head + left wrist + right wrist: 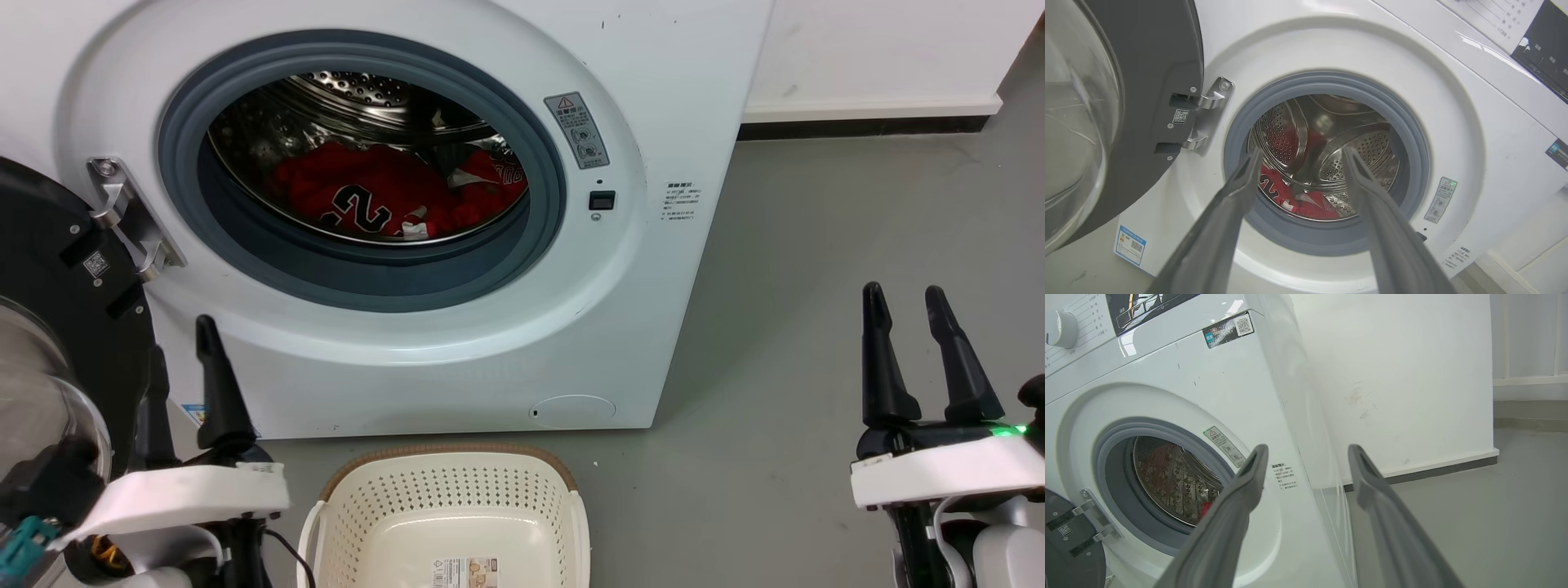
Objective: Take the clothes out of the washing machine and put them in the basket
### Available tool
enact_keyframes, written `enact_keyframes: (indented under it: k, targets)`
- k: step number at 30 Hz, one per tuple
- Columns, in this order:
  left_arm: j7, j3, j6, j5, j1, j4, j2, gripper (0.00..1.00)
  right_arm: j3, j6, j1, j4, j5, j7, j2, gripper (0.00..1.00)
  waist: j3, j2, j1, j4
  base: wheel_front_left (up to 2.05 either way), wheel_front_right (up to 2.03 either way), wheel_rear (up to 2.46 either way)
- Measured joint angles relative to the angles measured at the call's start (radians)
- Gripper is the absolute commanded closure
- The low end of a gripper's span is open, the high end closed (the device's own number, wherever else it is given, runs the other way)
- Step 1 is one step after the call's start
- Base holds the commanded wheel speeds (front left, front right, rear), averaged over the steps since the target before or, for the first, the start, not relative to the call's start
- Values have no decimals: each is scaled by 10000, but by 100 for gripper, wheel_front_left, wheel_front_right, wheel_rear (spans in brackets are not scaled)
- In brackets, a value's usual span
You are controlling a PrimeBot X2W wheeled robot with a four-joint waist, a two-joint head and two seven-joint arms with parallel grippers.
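Our left hand (181,339) and right hand (903,290) stood wide, empty. The clothes (367,192) lay inside the machine (490,359), basket (447,450) empty below. We judged the left arm, reaching in, could strike the door (57,245).

White washing machine (457,359) with a grey seal (359,282) and perforated steel drum (359,90); bright red clothes (367,192) bearing black, white-edged numbers (359,214); cream perforated basket (445,498) with a brown woven rim (449,451); grey floor (816,269).

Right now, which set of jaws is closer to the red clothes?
Left. The left jaws point at the red clothes from beside the door; the right jaws hang over floor beside the washing machine.
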Motion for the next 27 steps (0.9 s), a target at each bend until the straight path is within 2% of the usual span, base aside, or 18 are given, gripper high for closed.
enact_keyframes:
  k: [3, 7, 9, 10, 11, 15, 18, 23, 27]
  targets:
    - [-86, -332, -10, 681, 10, -165, 98, 0, 67, 0, 19, -96, -443, -92, -2, 0, 24, 0, 0, -8, 0, 0, 0]
    - [-184, -826, 393, 1365, 65, -347, 410, 0, -88, 0, 125, 8, -767, -194, -2, 0, 70, 0, 0, -22, 0, 0, 0]
    - [-234, -1126, 629, 1651, 119, -357, 585, 0, -111, 0, 204, 119, -1014, -249, -12, 0, 93, 0, 0, -23, 0, 0, 0]
    - [-366, -1837, 1195, 2056, 141, -286, 991, 0, -100, 0, 207, 217, -1615, -357, -12, 0, 163, 0, 0, -30, 0, 0, 0]
    - [-376, -1927, 1239, 2069, 144, -251, 1028, 0, -98, 0, 210, 230, -1697, -399, -12, 0, 176, 0, 0, -35, 0, 0, 0]
    - [-472, -2205, 1181, 2125, 194, 82, 1089, 0, -73, 0, 224, 313, -2104, -499, -12, 0, 238, 0, 0, -61, 0, 0, 0]
    - [-539, -2174, 968, 2186, 194, 324, 1081, 0, -54, 0, 226, 418, -2309, -564, -12, 0, 279, 0, 0, -79, 0, 0, 0]
    - [-640, -2280, 675, 2803, 194, 617, 1106, 0, -8, 0, 235, 568, -2602, -690, -15, 0, 312, 0, 0, -102, 0, 0, 0]
    - [-731, -2322, 685, 3244, 194, 704, 1106, 0, 23, 0, 235, 629, -2922, -775, -19, 0, 331, 0, 0, -118, 0, 0, 0]
